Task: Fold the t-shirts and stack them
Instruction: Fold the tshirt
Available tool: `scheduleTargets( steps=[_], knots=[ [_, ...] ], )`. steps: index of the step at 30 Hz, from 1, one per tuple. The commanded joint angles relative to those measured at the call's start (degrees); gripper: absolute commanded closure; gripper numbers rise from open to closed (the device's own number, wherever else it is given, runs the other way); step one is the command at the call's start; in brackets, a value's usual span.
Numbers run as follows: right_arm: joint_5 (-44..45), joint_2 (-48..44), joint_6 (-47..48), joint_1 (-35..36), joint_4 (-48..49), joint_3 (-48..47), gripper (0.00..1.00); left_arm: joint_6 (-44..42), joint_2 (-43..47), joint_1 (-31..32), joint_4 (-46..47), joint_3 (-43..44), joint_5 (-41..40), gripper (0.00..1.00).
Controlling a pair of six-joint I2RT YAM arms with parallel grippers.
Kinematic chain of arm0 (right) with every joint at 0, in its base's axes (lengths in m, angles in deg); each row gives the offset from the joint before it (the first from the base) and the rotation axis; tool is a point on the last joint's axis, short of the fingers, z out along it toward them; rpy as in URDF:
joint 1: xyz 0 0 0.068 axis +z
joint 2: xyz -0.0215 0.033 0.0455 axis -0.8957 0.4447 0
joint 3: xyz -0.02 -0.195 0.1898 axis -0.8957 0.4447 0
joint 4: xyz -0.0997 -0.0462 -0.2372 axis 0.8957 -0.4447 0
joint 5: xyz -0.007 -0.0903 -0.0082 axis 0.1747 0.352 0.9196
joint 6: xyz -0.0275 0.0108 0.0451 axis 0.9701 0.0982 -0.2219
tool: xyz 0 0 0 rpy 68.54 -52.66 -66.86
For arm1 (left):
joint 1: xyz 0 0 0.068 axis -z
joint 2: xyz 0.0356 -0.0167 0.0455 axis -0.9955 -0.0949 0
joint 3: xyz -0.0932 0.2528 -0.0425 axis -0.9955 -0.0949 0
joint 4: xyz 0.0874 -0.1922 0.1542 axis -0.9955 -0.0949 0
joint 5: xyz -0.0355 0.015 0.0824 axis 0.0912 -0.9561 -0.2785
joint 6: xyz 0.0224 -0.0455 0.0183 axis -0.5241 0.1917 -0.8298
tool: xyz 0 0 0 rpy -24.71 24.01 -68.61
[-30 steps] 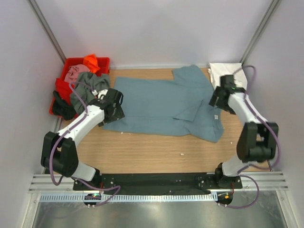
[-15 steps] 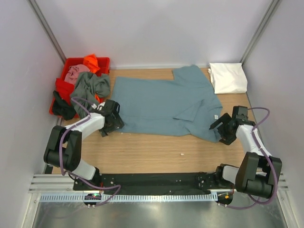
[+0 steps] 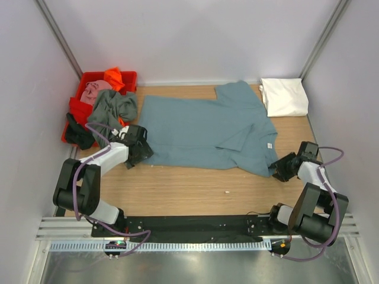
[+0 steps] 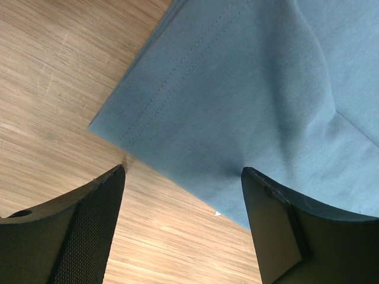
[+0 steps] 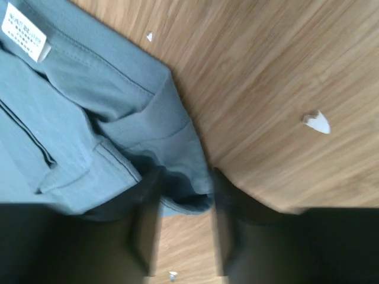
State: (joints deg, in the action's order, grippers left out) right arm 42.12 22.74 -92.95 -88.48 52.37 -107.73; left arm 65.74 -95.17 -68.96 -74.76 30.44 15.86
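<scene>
1. Your left gripper [image 4: 183,177] stands apart; the near-left hem corner of the teal t-shirt [image 3: 201,127] lies just ahead.
2. Your right gripper [image 5: 185,183] straddles its near-right corner; pinched or not, you cannot tell.
3. Its long axis runs left-right between both arms.
4. Count: one teal, one white t-shirt [image 3: 285,97] folded far-right, several bunched at the red tub [image 3: 95,78].

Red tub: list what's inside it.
In the red tub: an orange shirt, a pink shirt, a grey-green shirt spilling over its rim, and something black at its near end. Anything beneath them is covered.
</scene>
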Motion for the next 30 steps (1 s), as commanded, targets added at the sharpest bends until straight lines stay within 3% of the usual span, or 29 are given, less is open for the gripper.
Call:
scheduleTargets(
  steps=[1,3,6,12,19,20,21,24,30],
  knots=[
    [-2.8,1.8,0.5,-0.3,5.7,1.9,0.64,1.1,-1.2,-0.6,3.1,-1.8,0.1,0.22],
    [-3.3,2.2,0.8,-0.3,8.4,2.3,0.83,1.1,-1.7,-0.5,3.6,-2.1,-0.2,0.23],
    [-3.8,2.6,1.3,-2.5,10.2,1.7,0.99,0.7,-2.8,-0.7,3.9,-2.0,-0.5,0.26],
    [2.9,2.0,5.6,-10.3,2.9,-8.3,0.99,0.1,-3.1,-0.7,3.1,-2.0,-1.5,0.30],
    [8.6,1.6,4.0,-10.4,3.3,-7.4,0.99,0.8,-1.3,-0.7,1.8,-3.1,-1.4,0.31],
    [8.4,1.9,4.0,-10.4,3.1,-7.6,0.93,0.7,-0.7,-0.7,1.7,-3.2,-1.4,0.31],
    [8.1,2.0,4.0,-10.5,3.1,-8.1,0.69,0.8,-0.4,-0.7,1.4,-3.3,-1.1,0.31],
    [8.0,2.4,4.0,-10.4,2.2,-9.2,0.25,1.0,1.4,-0.7,-0.5,-3.0,0.2,0.31],
    [11.5,-7.7,2.6,-10.1,0.9,-11.5,0.15,1.7,11.4,3.3,-6.1,-1.8,-5.2,0.30]
  ],
)
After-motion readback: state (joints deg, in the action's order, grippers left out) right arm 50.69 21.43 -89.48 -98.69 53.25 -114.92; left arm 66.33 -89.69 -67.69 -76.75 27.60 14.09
